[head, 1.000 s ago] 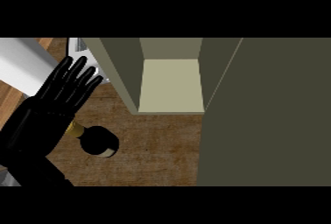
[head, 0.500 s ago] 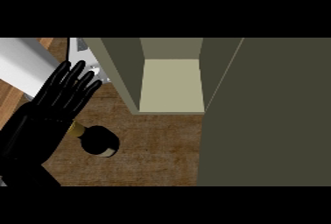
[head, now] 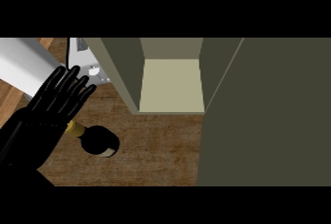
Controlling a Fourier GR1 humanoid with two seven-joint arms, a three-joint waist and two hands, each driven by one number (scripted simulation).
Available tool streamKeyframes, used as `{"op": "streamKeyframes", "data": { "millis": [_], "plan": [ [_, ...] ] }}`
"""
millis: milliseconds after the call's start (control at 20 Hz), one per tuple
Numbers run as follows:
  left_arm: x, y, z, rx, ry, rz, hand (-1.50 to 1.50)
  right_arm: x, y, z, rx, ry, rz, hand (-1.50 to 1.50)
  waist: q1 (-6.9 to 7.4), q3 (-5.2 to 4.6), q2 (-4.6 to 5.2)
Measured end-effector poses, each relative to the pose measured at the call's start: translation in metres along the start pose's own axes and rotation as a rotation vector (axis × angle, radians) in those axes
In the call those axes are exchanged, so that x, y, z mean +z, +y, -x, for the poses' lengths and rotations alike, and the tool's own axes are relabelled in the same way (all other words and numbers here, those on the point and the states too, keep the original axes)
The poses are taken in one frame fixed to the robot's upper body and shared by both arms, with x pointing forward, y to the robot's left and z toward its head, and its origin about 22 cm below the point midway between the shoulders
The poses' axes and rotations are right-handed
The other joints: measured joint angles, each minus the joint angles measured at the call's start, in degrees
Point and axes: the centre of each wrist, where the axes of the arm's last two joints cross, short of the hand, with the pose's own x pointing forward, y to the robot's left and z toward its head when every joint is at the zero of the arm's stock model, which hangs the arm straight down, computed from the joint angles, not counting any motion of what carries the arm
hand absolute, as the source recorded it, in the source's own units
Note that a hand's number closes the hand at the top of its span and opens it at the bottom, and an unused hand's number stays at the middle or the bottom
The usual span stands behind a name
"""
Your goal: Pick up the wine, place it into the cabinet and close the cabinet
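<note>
While the black left robot hand (head: 58, 98) shows at view's left w/ fingers straight & apart, holding nothing, the dark glass wine bottle (head: 98, 141) w/ gold neck sits on the brown wooden tabletop (head: 155, 153), just by the hand's lower edge; contact can't be told. The olive cabinet (head: 171, 87), pale inside, is open, up & right of the bottle. Its dark door (head: 265, 113) fills the right side.

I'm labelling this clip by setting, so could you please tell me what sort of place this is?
Most likely a kitchen: a wine bottle sits on a brown wooden counter, near an open cabinet with a pale shelf inside.
</note>
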Motion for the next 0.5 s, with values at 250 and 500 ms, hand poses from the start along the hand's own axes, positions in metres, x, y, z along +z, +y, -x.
{"op": "streamKeyframes", "data": {
  "millis": [250,500],
  "plan": [
    [0.011,0.009,0.003,-0.024,0.020,-0.032,-1.50,0.000,-0.002,0.000,0.004,0.001,0.005,-1.50,0.03,-0.01,0.00],
    [0.016,0.030,0.006,-0.051,0.022,-0.071,-1.50,0.000,0.001,0.001,-0.001,0.000,0.001,-1.50,-0.02,-0.01,0.02]
  ]
}}
